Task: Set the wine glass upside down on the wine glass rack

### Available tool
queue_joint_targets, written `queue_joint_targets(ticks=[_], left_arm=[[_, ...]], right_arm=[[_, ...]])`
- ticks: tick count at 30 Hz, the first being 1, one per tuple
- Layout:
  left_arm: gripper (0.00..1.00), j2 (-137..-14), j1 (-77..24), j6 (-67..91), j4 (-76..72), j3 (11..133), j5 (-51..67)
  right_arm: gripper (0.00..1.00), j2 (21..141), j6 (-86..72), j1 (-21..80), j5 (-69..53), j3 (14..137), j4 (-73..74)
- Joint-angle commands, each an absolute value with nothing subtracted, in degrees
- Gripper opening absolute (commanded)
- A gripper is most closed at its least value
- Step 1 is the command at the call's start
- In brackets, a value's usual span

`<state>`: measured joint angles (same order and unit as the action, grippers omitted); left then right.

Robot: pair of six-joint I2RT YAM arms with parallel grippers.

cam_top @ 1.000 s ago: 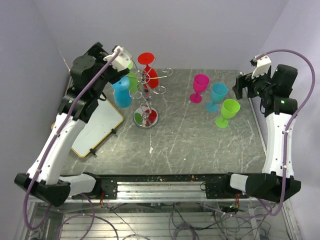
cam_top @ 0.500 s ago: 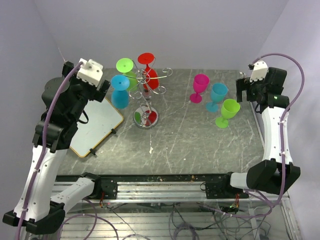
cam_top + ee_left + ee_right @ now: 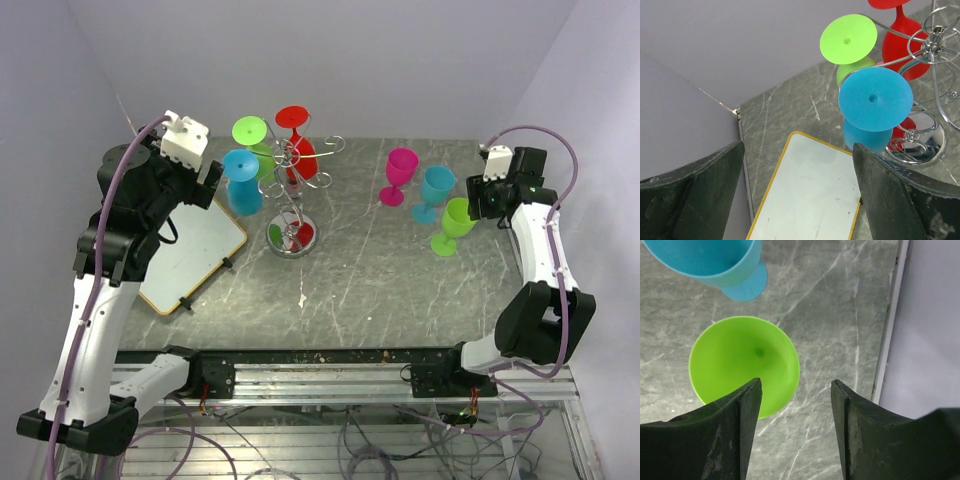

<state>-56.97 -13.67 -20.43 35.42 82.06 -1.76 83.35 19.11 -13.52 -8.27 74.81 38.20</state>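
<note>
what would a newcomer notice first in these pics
The silver wire rack at the back left, with a green glass, a red glass and a blue glass hung upside down on it. On the right a pink glass, a teal glass and a lime glass stand upright, the right arm's open fingers hovering over the lime one.
</note>
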Motion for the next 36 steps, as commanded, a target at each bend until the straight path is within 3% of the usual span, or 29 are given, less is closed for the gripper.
queue_joint_targets(ticks=[1, 4, 17, 23, 32, 36], left_arm=[[1.0, -58.0, -12.74, -19.58, 37.06, 84.71, -1.03], [1.0, -58.82, -11.96, -19.63, 36.91, 84.51, -0.54], [0.99, -60.68, -10.58, -18.94, 37.9, 85.54, 0.7], [0.99, -59.89, -10.39, -19.39, 37.99, 84.92, -0.62], [0.99, -57.65, -10.13, -17.94, 39.65, 88.46, 2.79], [0.99, -57.5, -10.15, -17.4, 40.14, 89.46, 5.33]], right_arm=[[0.51, 84.49, 19.52, -13.36, -7.59, 73.92, 38.37], [0.41, 86.14, 19.69, -13.27, -8.73, 74.2, 39.08], [0.24, 87.36, 19.91, -13.26, -8.77, 74.72, 39.04], [0.01, 84.2, 19.95, -13.27, -8.65, 74.47, 39.03], [0.0, 73.68, 30.18, -12.93, -23.08, 77.82, 49.14], [0.0, 70.59, 34.95, -12.92, -35.21, 82.42, 55.28]])
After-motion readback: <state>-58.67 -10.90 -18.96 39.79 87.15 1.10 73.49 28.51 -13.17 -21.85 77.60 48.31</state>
